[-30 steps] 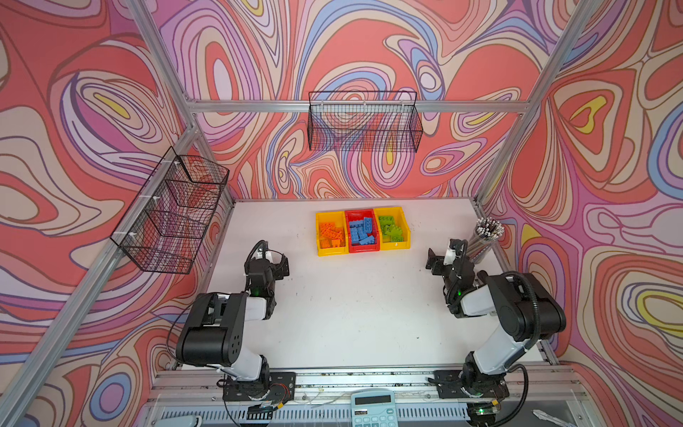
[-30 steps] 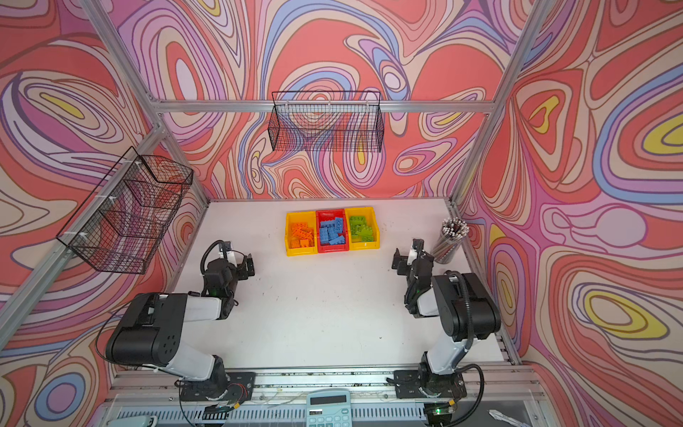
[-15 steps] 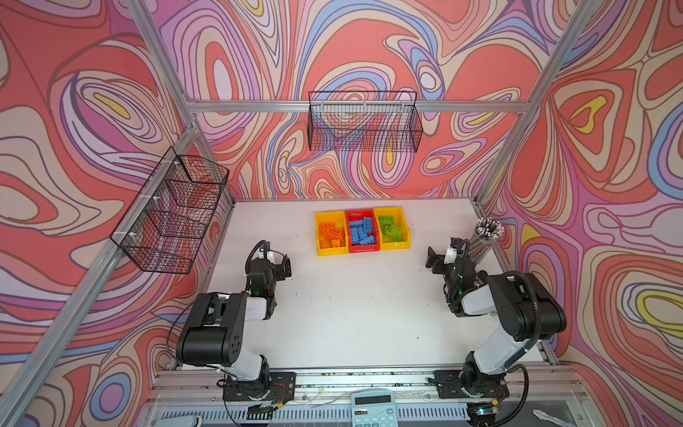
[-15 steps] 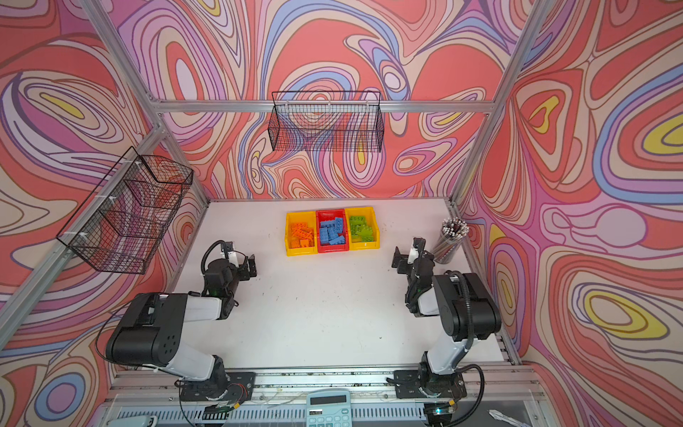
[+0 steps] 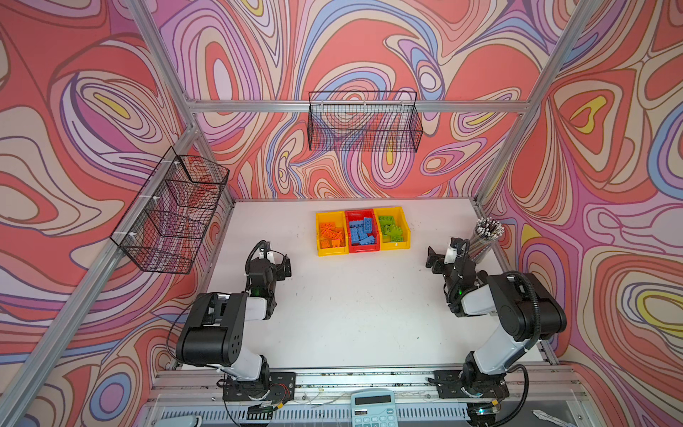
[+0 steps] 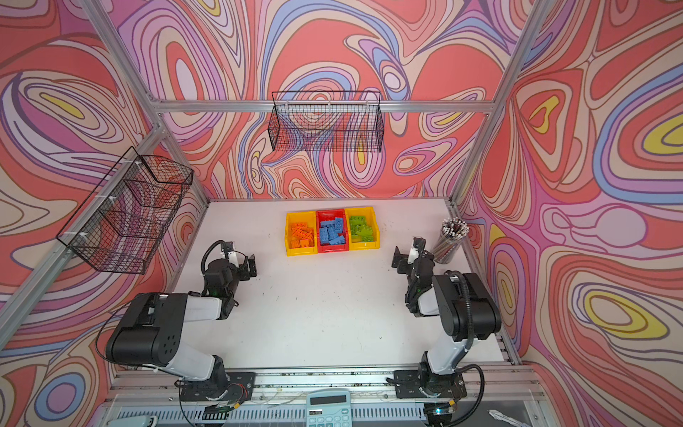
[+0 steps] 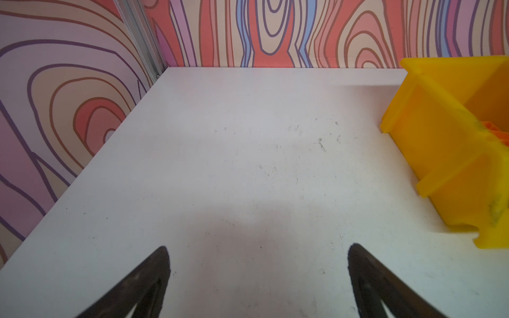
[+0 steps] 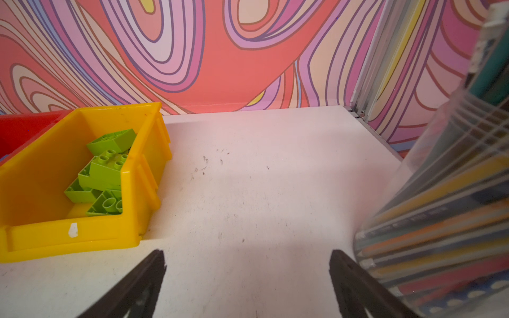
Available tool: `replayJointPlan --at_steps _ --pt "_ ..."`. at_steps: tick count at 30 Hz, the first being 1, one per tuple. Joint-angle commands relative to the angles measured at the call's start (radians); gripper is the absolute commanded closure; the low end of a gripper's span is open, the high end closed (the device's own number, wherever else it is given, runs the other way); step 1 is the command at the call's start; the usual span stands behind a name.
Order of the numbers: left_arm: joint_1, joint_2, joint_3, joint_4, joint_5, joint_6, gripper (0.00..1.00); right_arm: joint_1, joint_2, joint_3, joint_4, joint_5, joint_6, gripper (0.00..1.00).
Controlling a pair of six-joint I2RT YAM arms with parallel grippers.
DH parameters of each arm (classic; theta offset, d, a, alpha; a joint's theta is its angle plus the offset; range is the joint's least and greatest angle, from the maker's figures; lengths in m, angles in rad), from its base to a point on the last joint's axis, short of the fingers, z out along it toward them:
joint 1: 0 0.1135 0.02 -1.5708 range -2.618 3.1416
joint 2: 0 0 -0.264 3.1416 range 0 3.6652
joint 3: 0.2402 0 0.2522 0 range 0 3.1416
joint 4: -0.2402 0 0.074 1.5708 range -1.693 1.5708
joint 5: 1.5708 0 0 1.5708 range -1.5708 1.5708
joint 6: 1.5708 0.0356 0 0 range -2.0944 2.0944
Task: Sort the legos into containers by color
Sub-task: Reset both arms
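Three joined containers stand at the back middle of the table in both top views. The left yellow bin holds orange legos, the red bin blue legos, and the right yellow bin green legos. My left gripper hovers open and empty over bare table, left of the bins. My right gripper is open and empty, to their right. The right wrist view shows the green legos in their bin.
A clear cup of pencils stands close to my right gripper's outer finger, by the right wall. Black wire baskets hang on the back wall and left wall. A calculator lies beyond the front rail.
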Motion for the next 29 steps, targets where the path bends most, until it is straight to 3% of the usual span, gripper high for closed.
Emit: replayJointPlan --at_steps 1,29 --pt "0.004 -0.001 -0.002 0.014 0.01 -0.006 0.0 -0.002 0.001 0.008 0.018 -0.005 -0.002 0.02" --pt "0.004 -0.001 -0.002 0.014 0.01 -0.006 0.0 -0.002 0.0 0.009 0.016 -0.004 -0.004 0.02"
